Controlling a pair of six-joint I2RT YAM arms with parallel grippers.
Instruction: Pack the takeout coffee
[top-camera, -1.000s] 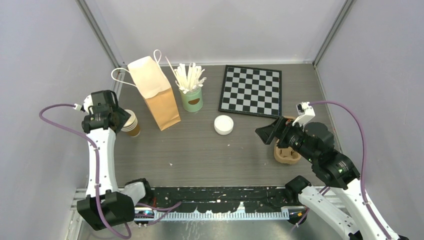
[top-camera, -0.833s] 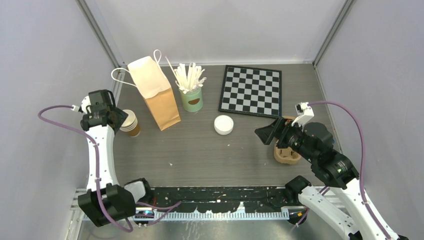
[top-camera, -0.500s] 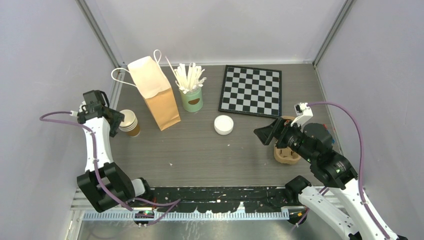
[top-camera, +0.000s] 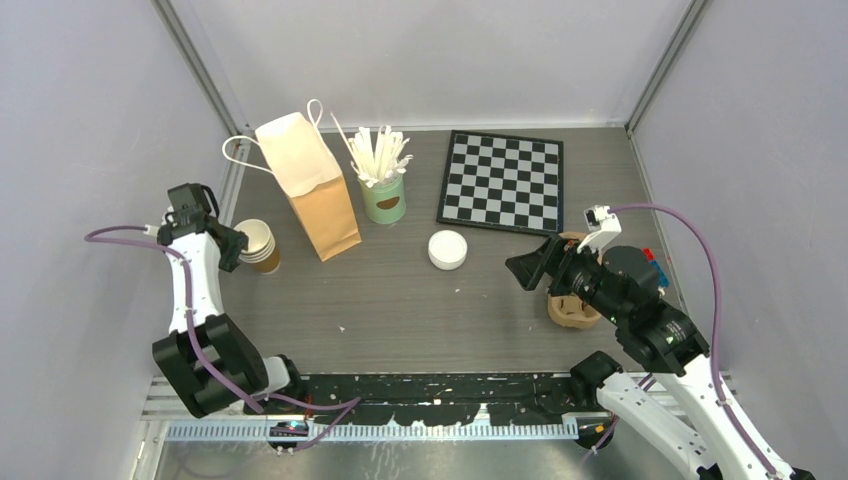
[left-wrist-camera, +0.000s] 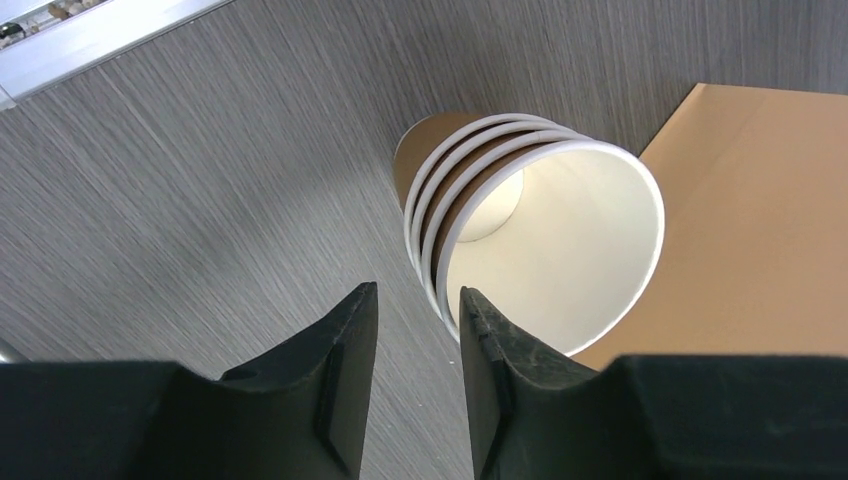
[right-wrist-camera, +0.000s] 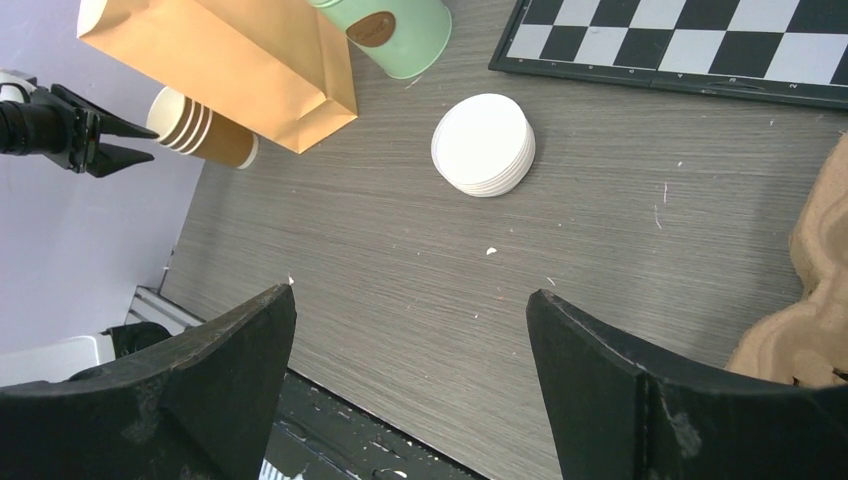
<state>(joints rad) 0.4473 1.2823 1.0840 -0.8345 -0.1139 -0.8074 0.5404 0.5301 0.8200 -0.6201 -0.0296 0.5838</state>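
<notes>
Cup stack (left-wrist-camera: 540, 230): stood far left, just beside paper bag (left-wrist-camera: 740, 200).
Left gripper (left-wrist-camera: 415, 330): nearer; jaws narrow, empty; stack's rim just ahead, slightly rightward.
Right gripper (right-wrist-camera: 410, 310): wide, empty, well apart.

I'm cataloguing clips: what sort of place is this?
Probably a robotics test cell: plain grey walls enclose the table, robot arms stand at its edge, and a chessboard shares it with paper cups.

You are looking at a dark grey wood-grain surface (top-camera: 400, 300), boxed in on three sides by plain pale lavender-grey walls (top-camera: 430, 50). Slanted aluminium posts (top-camera: 192, 60) rise at its far corners. The light is soft and even, with faint shadows.
</notes>
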